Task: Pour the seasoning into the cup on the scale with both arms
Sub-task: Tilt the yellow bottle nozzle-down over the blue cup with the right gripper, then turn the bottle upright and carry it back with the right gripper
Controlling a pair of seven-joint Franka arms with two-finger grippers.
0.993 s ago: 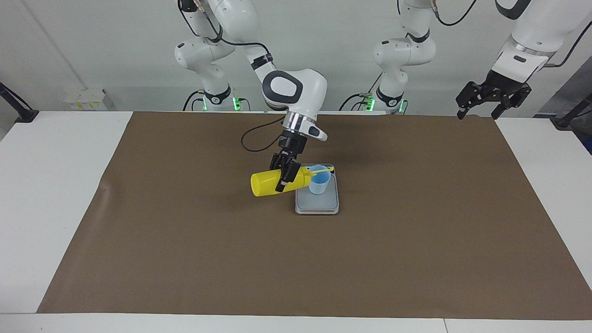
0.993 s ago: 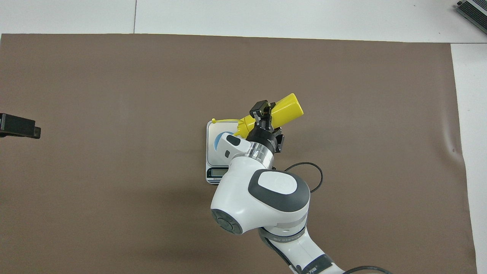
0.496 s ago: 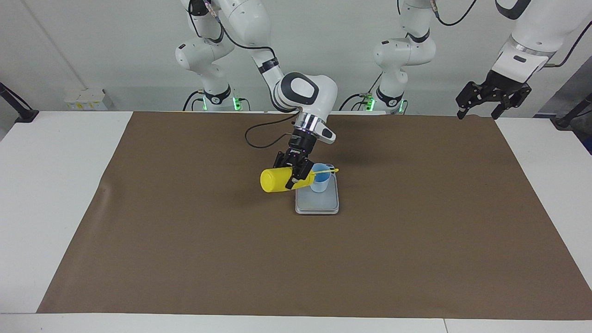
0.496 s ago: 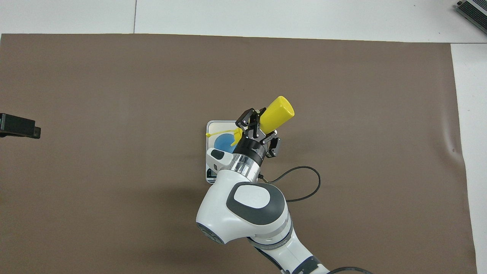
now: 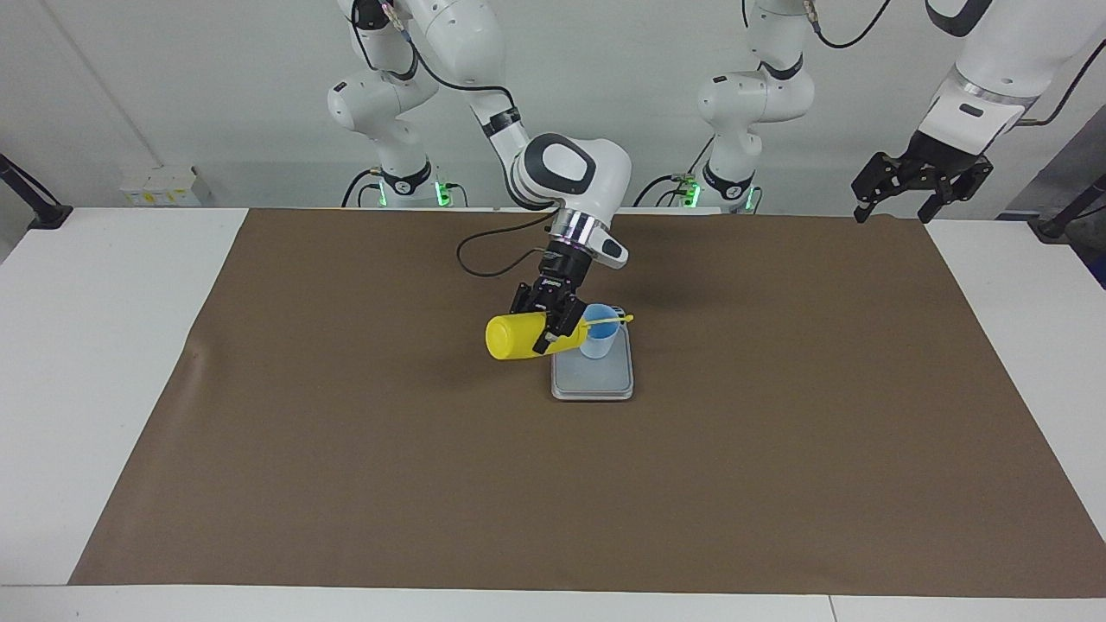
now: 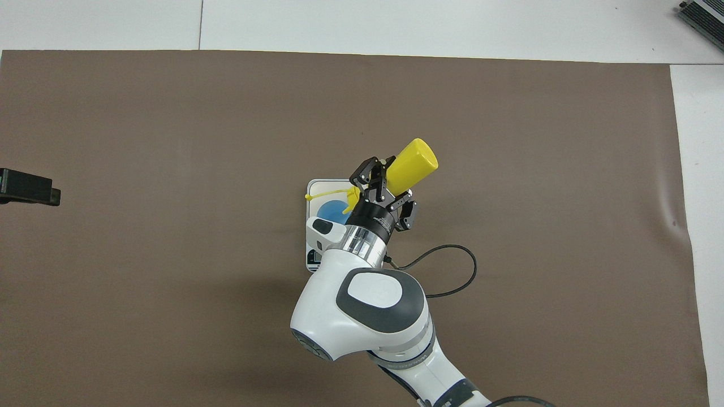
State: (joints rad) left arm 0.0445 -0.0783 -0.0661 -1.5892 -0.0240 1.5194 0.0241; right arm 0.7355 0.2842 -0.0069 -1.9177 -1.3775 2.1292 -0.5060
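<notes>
The right gripper [image 5: 549,326] grips the yellow seasoning bottle [image 5: 517,336], tipped nearly flat with its nozzle over the blue cup [image 5: 598,336] on the scale [image 5: 593,378]. The left gripper [image 5: 896,200] waits, jaws apart and empty, over the brown mat's [image 5: 778,432] corner. No writing is legible.

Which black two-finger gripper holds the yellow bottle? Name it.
The right gripper, shut on the yellow plastic squeeze bottle tipped over the pale blue cup; the left gripper waits open.

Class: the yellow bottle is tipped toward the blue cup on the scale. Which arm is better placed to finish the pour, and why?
The right arm: its end effector grips the yellow bottle, nozzle over the cup on the scale. The left end effector waits open.
</notes>
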